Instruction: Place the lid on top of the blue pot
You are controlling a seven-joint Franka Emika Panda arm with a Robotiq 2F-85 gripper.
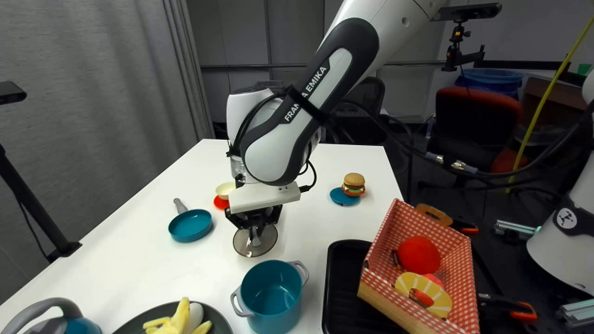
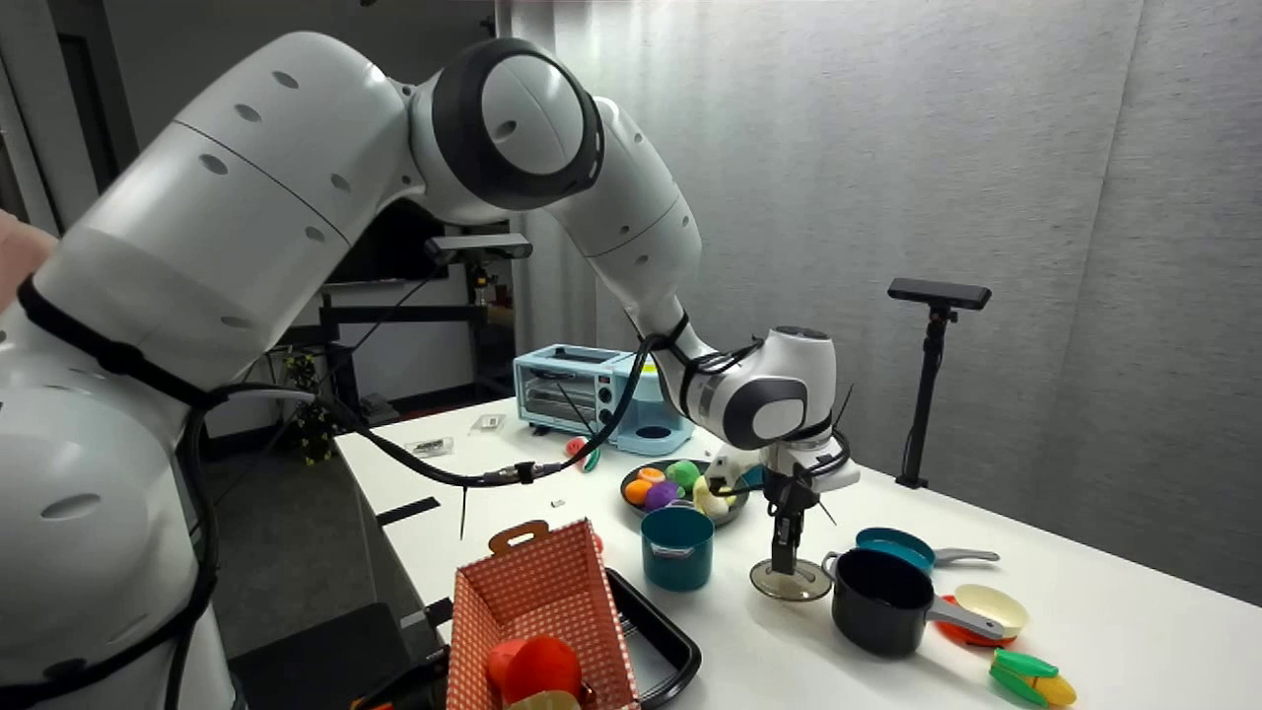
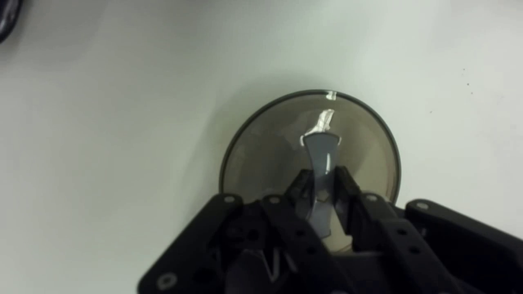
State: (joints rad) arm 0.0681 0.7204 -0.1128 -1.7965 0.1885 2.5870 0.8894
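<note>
Well to the left in an exterior view, a red-checked basket (image 2: 537,572) holds a round red piece (image 2: 548,666) and hides part of a black tray (image 2: 651,646) on the white table (image 2: 779,666). Farther back stands a light blue toaster oven (image 2: 570,387). Next comes the blue pot (image 2: 677,554), upright and open-topped, with a dark plate (image 2: 733,510) of play food (image 2: 662,494) behind it. Between the blue pot and the black pot (image 2: 880,603) is the lid (image 2: 791,590), apart from the blue pot. The gripper (image 3: 323,183) points down over the lid; in the wrist view its fingers (image 3: 303,184) stand narrow, pinching the lid's grey handle (image 3: 322,149) from both sides. I cannot tell whether the lid touches the table. Behind the black pot lies a teal pan (image 2: 895,544), then a cream bowl (image 2: 996,603) with a red plate (image 2: 971,639) showing beneath it. Farthest right is a green-and-yellow piece of food (image 2: 1025,673).
</note>
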